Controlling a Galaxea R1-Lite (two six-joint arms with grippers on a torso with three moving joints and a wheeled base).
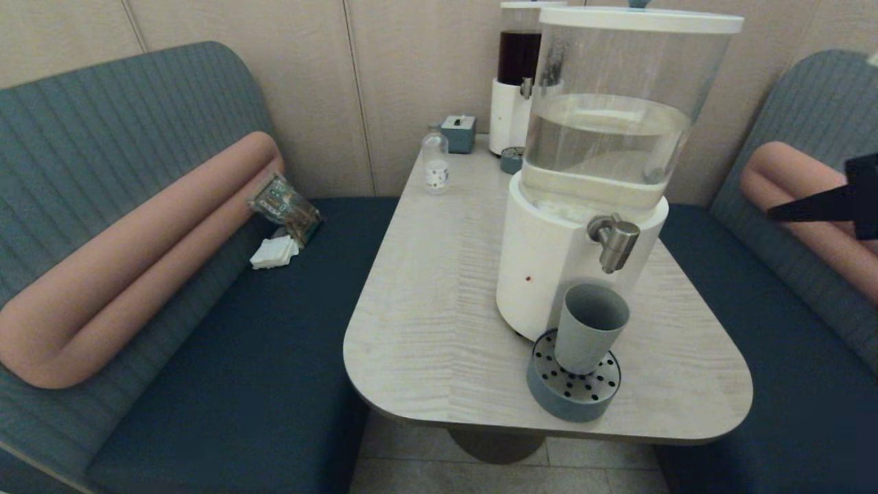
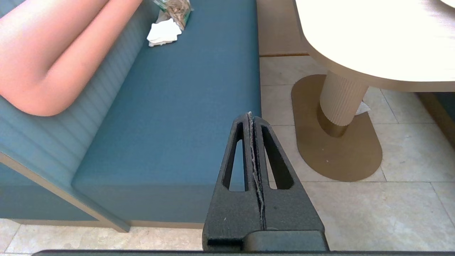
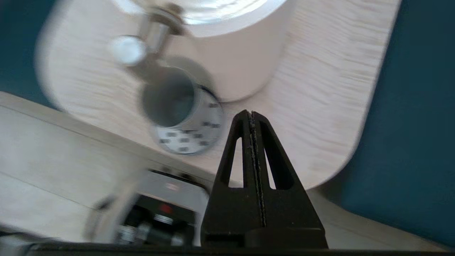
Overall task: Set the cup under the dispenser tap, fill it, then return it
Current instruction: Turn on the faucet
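Head view shows the cup [image 1: 590,328] upright on the drip tray [image 1: 573,387], mouth up, long axis slightly tilted, directly below the dispenser tap [image 1: 615,240]. Well apart from the cup, the right gripper [image 1: 775,213] hovers clenched and empty. Beside the table [image 2: 373,42], the left gripper [image 2: 251,117] is parked, clenched.

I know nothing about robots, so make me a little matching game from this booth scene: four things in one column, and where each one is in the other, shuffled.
Things:
1. cup
2. small clear bottle
3. white napkins
4. right tool

Places:
A. on the left bench seat
B. in the air over the right bench, beside the table
C. standing on the drip tray, below the dispenser tap
D. at the table's far end, near the wall

Pairs: 1-C, 2-D, 3-A, 4-B
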